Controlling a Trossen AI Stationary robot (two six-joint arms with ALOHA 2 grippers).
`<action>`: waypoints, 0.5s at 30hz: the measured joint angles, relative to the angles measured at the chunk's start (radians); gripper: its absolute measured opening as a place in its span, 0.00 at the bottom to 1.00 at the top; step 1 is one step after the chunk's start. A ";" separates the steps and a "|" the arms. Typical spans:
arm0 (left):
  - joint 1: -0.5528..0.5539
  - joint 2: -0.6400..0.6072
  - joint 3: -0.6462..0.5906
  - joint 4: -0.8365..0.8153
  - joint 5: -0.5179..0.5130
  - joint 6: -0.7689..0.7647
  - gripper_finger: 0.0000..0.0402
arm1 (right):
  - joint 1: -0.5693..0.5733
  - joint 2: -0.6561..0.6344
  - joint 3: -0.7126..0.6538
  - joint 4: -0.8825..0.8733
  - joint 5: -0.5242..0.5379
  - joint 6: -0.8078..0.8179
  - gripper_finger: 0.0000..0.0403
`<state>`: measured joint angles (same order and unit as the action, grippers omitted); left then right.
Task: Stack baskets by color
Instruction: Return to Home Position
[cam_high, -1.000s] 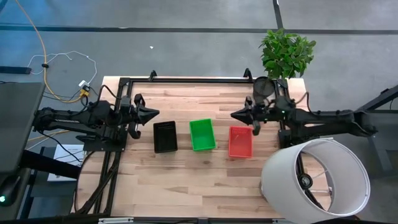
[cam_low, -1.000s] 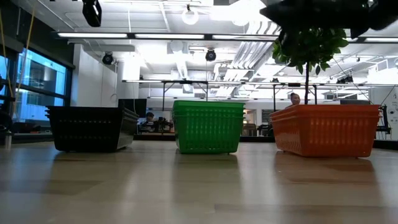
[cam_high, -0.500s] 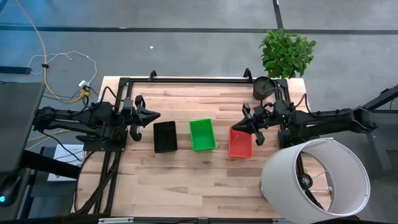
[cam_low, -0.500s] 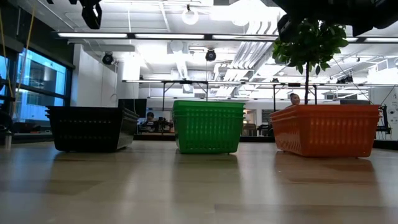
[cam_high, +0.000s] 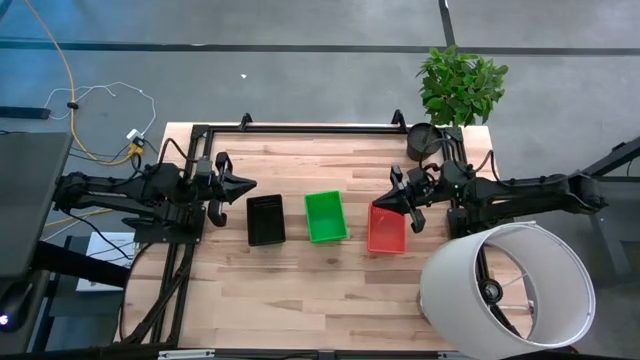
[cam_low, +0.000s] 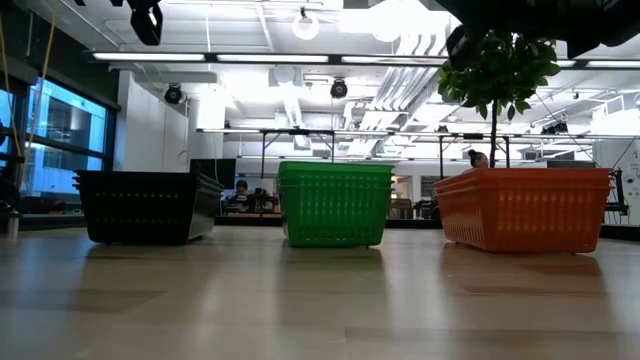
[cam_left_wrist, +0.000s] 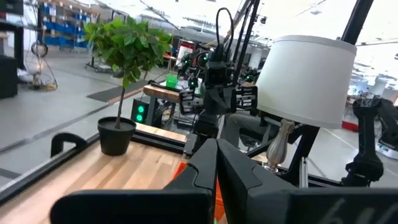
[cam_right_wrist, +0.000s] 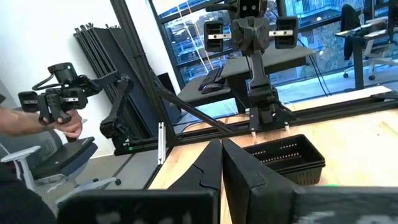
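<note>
The left tool (cam_high: 247, 184) is clenched. In the left wrist view its two dark fingers (cam_left_wrist: 239, 177) press together into a single point. It hangs above the left part of the surface (cam_high: 300, 290), just left of the black basket stack (cam_high: 265, 219) and a little farther back, clear of it.

The right tool (cam_high: 378, 204) is also clenched, with its fingers (cam_right_wrist: 239, 171) meeting along one seam. It points left, and its tip is over the far left corner of the orange-red basket stack (cam_high: 387, 228). The low view shows it raised above the rim.

The three stacks stand in a row across the middle of the surface, apart from one another: black on the left, the green basket stack (cam_high: 325, 216) in the centre, orange-red on the right. In the low view each stack sits flat, with nested rims visible at the top of the green one.

A potted plant (cam_high: 460, 85) stands at the far right corner. A large white lampshade (cam_high: 505, 285) overhangs the near right edge. In the right wrist view, a person's hand (cam_right_wrist: 69, 126) holds a dark device beyond the surface.
</note>
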<state>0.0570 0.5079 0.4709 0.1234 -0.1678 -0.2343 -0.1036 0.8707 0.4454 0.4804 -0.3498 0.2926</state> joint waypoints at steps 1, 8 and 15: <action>0.000 -0.005 0.000 -0.001 0.000 0.012 0.00 | 0.000 0.000 0.000 -0.002 0.000 0.009 0.00; 0.000 -0.043 -0.022 -0.098 0.027 0.027 0.00 | 0.000 0.000 0.000 -0.007 0.027 0.047 0.00; 0.000 -0.147 -0.243 0.064 0.071 0.001 0.00 | -0.001 0.000 0.000 -0.017 0.061 0.120 0.00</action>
<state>0.0570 0.3613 0.2277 0.1871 -0.0967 -0.2337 -0.1043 0.8707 0.4454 0.4638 -0.2889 0.4121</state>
